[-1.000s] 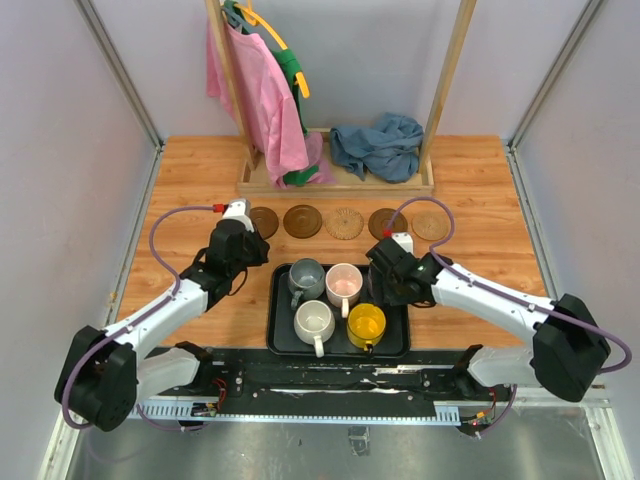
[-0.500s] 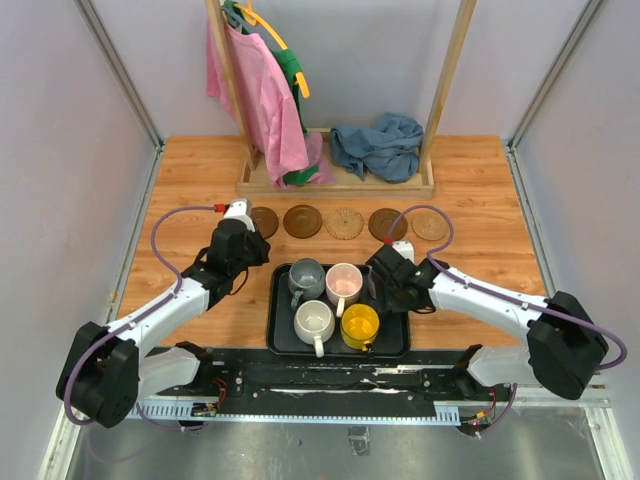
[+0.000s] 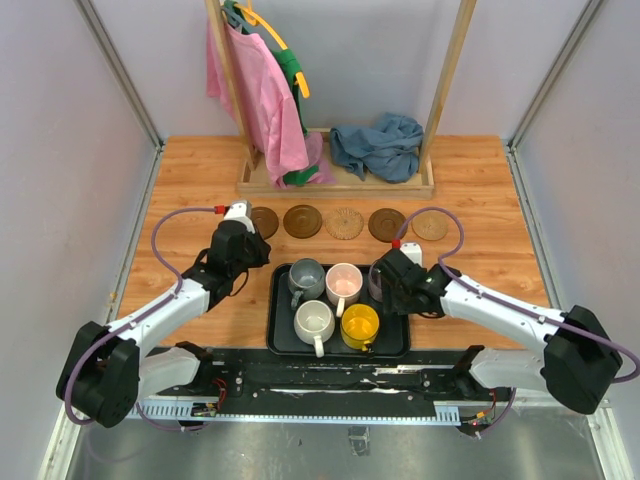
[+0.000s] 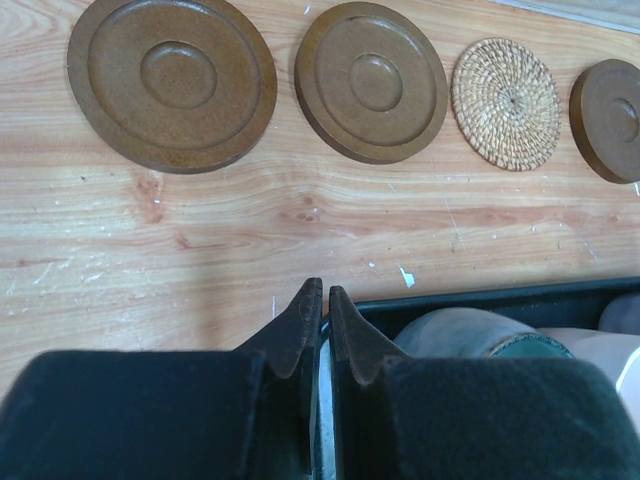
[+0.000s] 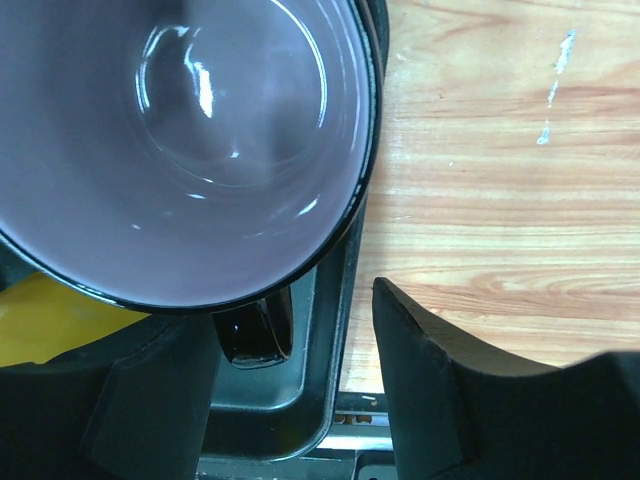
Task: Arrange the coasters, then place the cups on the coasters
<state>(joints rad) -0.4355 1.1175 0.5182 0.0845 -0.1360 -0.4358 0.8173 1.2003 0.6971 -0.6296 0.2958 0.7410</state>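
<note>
The right gripper [image 5: 290, 320] hangs with its jaws apart over the lavender-grey mug [image 5: 200, 130], which sits at the right end of the black tray [image 5: 290, 400] and fills the upper left of the wrist frame. Its dark handle [image 5: 255, 335] points down the frame into the gap between the fingers, much closer to the left finger than to the right one, and nothing is clamped yet. The step in hand looks like the pickup of this mug. To do it well, the gripper should probably shift until the handle sits centred, close firmly, and then lift straight up to clear the tray wall and the yellow mug [image 3: 360, 325] just beside it. The mug is glossy, pale violet inside with a thin dark rim, so it may slip in a light grip. In the overhead view the white mug [image 3: 314, 320], dark grey mug [image 3: 306, 277] and pink mug [image 3: 344, 282] stand upright in the same tray at lower centre. The left gripper [image 4: 320, 300] waits by the tray's upper left corner, fingers pressed together and holding nothing that I can see. Beyond it, across the middle of the frame, the five coasters run in a row, all bare: dark wood [image 3: 264, 222], dark wood [image 3: 302, 220], woven tan [image 3: 345, 222], dark wood [image 3: 387, 223] and tan [image 3: 431, 226].
</note>
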